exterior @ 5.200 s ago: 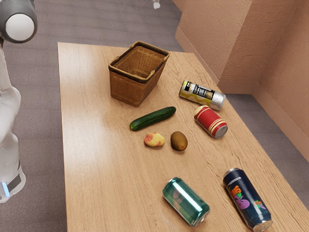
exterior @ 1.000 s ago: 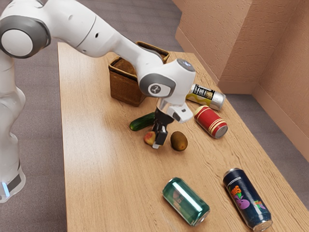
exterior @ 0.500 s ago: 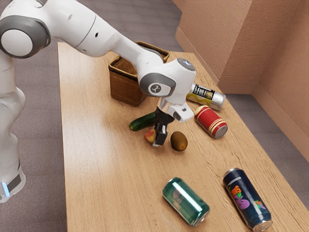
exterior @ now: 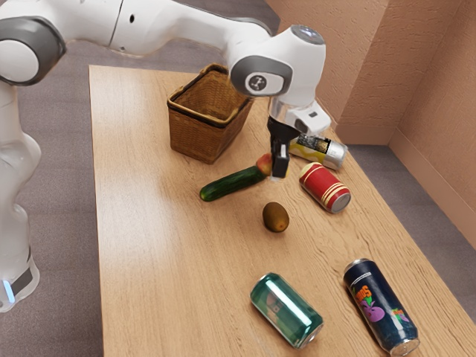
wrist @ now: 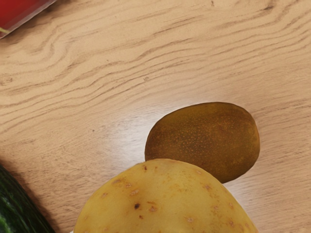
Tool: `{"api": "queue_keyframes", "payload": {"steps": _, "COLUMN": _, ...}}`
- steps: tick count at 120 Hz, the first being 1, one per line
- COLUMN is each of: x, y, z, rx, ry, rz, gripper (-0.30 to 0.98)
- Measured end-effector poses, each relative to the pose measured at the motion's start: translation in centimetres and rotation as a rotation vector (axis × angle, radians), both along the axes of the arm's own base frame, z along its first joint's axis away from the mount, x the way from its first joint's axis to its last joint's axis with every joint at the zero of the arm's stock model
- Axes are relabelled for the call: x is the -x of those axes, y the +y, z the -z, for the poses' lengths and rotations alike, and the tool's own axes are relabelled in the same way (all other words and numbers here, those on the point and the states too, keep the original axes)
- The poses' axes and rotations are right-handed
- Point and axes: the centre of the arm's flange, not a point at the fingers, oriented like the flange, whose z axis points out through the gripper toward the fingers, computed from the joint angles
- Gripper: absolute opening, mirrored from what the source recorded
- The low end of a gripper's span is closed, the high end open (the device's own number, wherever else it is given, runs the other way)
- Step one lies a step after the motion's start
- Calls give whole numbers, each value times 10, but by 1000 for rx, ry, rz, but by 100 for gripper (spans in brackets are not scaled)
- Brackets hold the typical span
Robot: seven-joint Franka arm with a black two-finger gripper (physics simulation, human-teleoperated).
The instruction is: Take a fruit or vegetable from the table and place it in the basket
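Note:
Raised over the table, my gripper (exterior: 277,167) is shut on the red and yellow potato (exterior: 263,163), which is partly hidden behind the black fingers. In the wrist view the potato (wrist: 165,201) looms large under the hand, overlapping the kiwi (wrist: 206,138) lying on the table. The wicker basket (exterior: 197,134) stands upright toward the exterior view's left of the gripper, apart from it. Below the potato in the exterior view lies the cucumber (exterior: 232,184), its far end close to the potato's outline.
The kiwi (exterior: 275,217) rests on the wooden table (exterior: 163,268). A yellow and silver can (exterior: 335,155) and a red can (exterior: 325,187) lie beyond the gripper. A green can (exterior: 287,310) and a dark blue can (exterior: 381,306) lie at the near side.
My gripper has lifted the potato off the table and moved up and toward the exterior view's right. More of the basket and cucumber is uncovered. The kiwi and cans have stayed put.

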Motion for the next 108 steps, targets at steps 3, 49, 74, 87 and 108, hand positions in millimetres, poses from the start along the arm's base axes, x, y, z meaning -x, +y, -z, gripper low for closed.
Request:
{"api": "queue_keyframes", "payload": {"steps": 3, "x": 1, "y": 0, "z": -10, "rx": -2, "ry": -11, "rz": 2, "gripper": 32}}
{"api": "queue_keyframes", "payload": {"steps": 49, "x": 9, "y": 123, "z": -62, "rx": -18, "ry": -47, "rz": -198, "gripper": 33}}
{"api": "queue_keyframes", "payload": {"steps": 74, "x": 26, "y": 211, "z": -59, "rx": -22, "ry": -29, "rz": -352, "gripper": 33}}
{"api": "queue_keyframes", "payload": {"steps": 87, "x": 24, "y": 201, "z": -59, "rx": -22, "ry": -27, "rz": -333, "gripper": 33}}
{"api": "queue_keyframes", "payload": {"steps": 108, "x": 14, "y": 152, "z": -62, "rx": -23, "ry": -29, "rz": -241, "gripper": 33}}
